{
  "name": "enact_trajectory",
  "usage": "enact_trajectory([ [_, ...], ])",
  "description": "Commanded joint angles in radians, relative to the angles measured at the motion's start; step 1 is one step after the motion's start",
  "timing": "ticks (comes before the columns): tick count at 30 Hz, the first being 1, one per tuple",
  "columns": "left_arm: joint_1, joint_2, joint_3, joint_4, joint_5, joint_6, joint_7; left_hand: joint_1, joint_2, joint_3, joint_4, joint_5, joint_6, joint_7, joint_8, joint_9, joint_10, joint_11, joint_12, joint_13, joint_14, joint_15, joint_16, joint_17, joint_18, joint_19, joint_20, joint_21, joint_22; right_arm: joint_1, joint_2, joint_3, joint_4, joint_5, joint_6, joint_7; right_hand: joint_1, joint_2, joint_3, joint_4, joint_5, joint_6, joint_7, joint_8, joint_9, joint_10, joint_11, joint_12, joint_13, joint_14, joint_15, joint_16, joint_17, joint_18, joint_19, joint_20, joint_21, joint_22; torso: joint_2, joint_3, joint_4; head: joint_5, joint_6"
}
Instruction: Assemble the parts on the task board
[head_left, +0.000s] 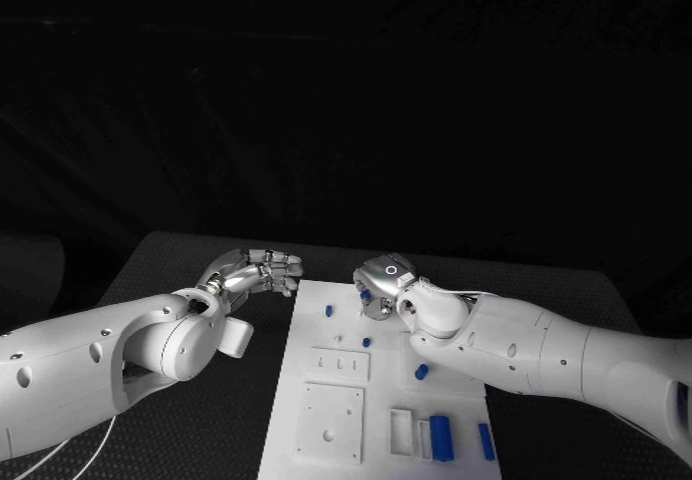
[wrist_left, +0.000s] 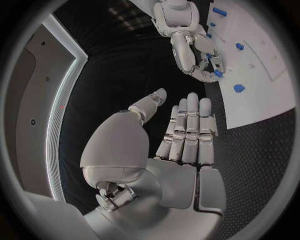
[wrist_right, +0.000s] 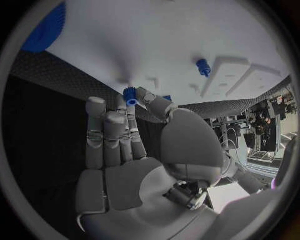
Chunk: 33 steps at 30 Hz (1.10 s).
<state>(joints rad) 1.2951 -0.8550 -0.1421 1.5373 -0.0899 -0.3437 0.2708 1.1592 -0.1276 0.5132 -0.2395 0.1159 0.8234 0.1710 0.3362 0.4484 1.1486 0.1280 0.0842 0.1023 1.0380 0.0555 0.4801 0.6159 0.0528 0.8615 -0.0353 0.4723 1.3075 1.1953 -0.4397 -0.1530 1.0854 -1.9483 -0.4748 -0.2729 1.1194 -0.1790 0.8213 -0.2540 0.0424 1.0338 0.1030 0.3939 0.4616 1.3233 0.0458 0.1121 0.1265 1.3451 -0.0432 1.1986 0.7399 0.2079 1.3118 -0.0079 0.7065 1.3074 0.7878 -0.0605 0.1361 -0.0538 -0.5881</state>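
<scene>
Right hand (wrist_right: 134, 165) fingers (wrist_right: 128, 117) pinching small blue part (wrist_right: 130, 96) above task board (head_left: 325, 330), long axis unclear, left hand (wrist_left: 181, 145) fingers straight, holding nothing

A flat rectangular task board (head_left: 378, 330) lies at the lower centre of the frame on a textured table (head_left: 173, 262). The left hand (head_left: 257, 273) sits just off the board's upper-left corner, over the table. The right hand (head_left: 381, 288) is over the board's upper end, pinching a small ridged part (wrist_right: 130, 96) between thumb and finger. Small peg-like parts (head_left: 329, 311) lie scattered down the board's middle. Two long cylindrical parts (head_left: 441, 438) lie side by side at the board's lower right, beside raised plates (head_left: 332, 422) at lower left.
</scene>
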Motion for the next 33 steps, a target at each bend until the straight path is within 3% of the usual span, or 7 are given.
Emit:
enact_trajectory([
  [1, 0.002, -0.001, 0.001, 0.005, -0.005, 0.013, 0.006, -0.011, 0.000, 0.007, -0.001, -0.001, -0.005, -0.002, -0.006, -0.001, -0.007, 0.002, -0.004, -0.001, -0.001, 0.009, -0.006, 0.001, 0.015, -0.009, -0.001, 0.005, 0.022, -0.001, 0.005, 0.000, -0.003, -0.014, 0.012, 0.001, 0.009, 0.003, 0.005, 0.001, 0.006, 0.006, 0.001, 0.003, 0.002, 0.011, 0.002, 0.001, 0.001, -0.027, -0.022, 0.004, -0.002, 0.054, -0.001, -0.004, 0.006, 0.020, 0.003, -0.0001, 0.0006, 0.002, 0.000],
  [12, 0.004, -0.002, 0.002, 0.006, -0.010, 0.012, 0.005, -0.011, 0.000, 0.008, -0.001, -0.001, -0.005, -0.002, -0.007, -0.001, -0.007, 0.002, -0.005, -0.001, -0.001, 0.009, -0.007, 0.002, 0.015, -0.010, -0.001, 0.006, 0.022, -0.001, 0.006, -0.001, -0.008, 0.000, 0.059, 0.018, 0.007, 0.001, 0.006, 0.001, 0.006, 0.004, 0.002, 0.002, 0.002, 0.010, 0.002, -0.001, 0.001, -0.028, -0.021, 0.004, -0.003, 0.054, -0.003, -0.003, 0.006, 0.020, 0.003, -0.0011, -0.0014, 0.005, -0.004],
  [17, 0.004, 0.004, 0.002, -0.001, -0.010, 0.012, 0.004, -0.011, -0.001, 0.007, -0.001, -0.001, -0.006, -0.002, -0.007, -0.001, -0.007, 0.002, -0.006, -0.001, -0.001, 0.009, -0.008, 0.003, 0.015, -0.010, -0.001, 0.007, 0.022, -0.001, 0.007, -0.002, -0.018, 0.020, 0.045, 0.023, 0.003, -0.003, 0.006, 0.001, 0.006, -0.006, 0.005, -0.005, 0.001, 0.001, 0.006, -0.008, 0.000, -0.031, -0.018, 0.003, -0.007, 0.054, -0.009, -0.001, 0.004, 0.019, 0.003, -0.0016, -0.0046, 0.005, -0.003],
  [21, 0.004, 0.006, 0.002, -0.004, -0.010, 0.012, 0.004, -0.012, -0.001, 0.007, -0.001, -0.001, -0.006, -0.001, -0.007, -0.001, -0.007, 0.002, -0.006, -0.001, -0.001, 0.009, -0.008, 0.003, 0.015, -0.010, -0.001, 0.007, 0.022, -0.001, 0.008, -0.002, -0.021, 0.053, 0.006, 0.035, 0.003, -0.039, 0.011, 0.000, 0.005, -0.076, 0.035, -0.045, -0.015, -0.075, 0.037, -0.050, -0.019, -0.030, 0.012, 0.003, -0.015, 0.053, -0.015, 0.004, 0.001, 0.017, 0.004, -0.0022, -0.0055, 0.004, -0.002],
  [23, 0.004, 0.006, 0.002, -0.005, -0.010, 0.011, 0.004, -0.012, -0.001, 0.007, -0.001, -0.001, -0.007, -0.001, -0.008, -0.001, -0.008, 0.003, -0.007, -0.001, -0.001, 0.009, -0.008, 0.004, 0.015, -0.010, -0.001, 0.007, 0.022, -0.001, 0.007, -0.002, -0.018, 0.063, -0.021, 0.038, 0.009, -0.076, 0.011, 0.006, 0.006, -0.133, 0.055, -0.076, -0.029, -0.156, 0.064, -0.052, -0.043, -0.031, 0.038, 0.003, -0.021, 0.052, -0.016, 0.008, -0.002, 0.014, 0.003, -0.0019, -0.0032, 0.002, -0.003],
  [26, 0.004, 0.006, 0.002, -0.007, -0.010, 0.009, 0.004, -0.012, -0.001, 0.008, -0.001, -0.001, -0.007, -0.001, -0.008, -0.001, -0.008, 0.003, -0.008, -0.002, -0.001, 0.009, -0.009, 0.004, 0.015, -0.010, -0.001, 0.007, 0.022, -0.001, 0.003, -0.002, -0.013, 0.070, -0.038, 0.040, 0.019, -0.106, 0.011, 0.012, 0.006, -0.172, 0.053, -0.093, -0.036, -0.223, 0.075, -0.052, -0.061, -0.033, 0.050, 0.004, -0.027, 0.051, -0.019, 0.012, -0.006, 0.012, 0.003, -0.0014, -0.0022, 0.002, -0.002],
  [33, 0.004, 0.000, 0.002, -0.008, -0.010, 0.005, 0.005, -0.012, -0.002, 0.008, -0.002, -0.001, -0.009, -0.001, -0.009, -0.002, -0.011, 0.003, -0.010, -0.002, -0.001, 0.009, -0.010, 0.005, 0.015, -0.011, 0.000, 0.008, 0.021, 0.003, -0.025, -0.001, 0.017, 0.073, -0.055, 0.037, 0.022, -0.118, -0.007, 0.006, 0.006, -0.201, 0.055, -0.101, -0.038, -0.277, 0.083, -0.049, -0.061, -0.037, 0.058, 0.009, -0.034, 0.053, -0.022, 0.015, -0.011, 0.011, 0.003, -0.0023, -0.0030, 0.003, 0.001],
])
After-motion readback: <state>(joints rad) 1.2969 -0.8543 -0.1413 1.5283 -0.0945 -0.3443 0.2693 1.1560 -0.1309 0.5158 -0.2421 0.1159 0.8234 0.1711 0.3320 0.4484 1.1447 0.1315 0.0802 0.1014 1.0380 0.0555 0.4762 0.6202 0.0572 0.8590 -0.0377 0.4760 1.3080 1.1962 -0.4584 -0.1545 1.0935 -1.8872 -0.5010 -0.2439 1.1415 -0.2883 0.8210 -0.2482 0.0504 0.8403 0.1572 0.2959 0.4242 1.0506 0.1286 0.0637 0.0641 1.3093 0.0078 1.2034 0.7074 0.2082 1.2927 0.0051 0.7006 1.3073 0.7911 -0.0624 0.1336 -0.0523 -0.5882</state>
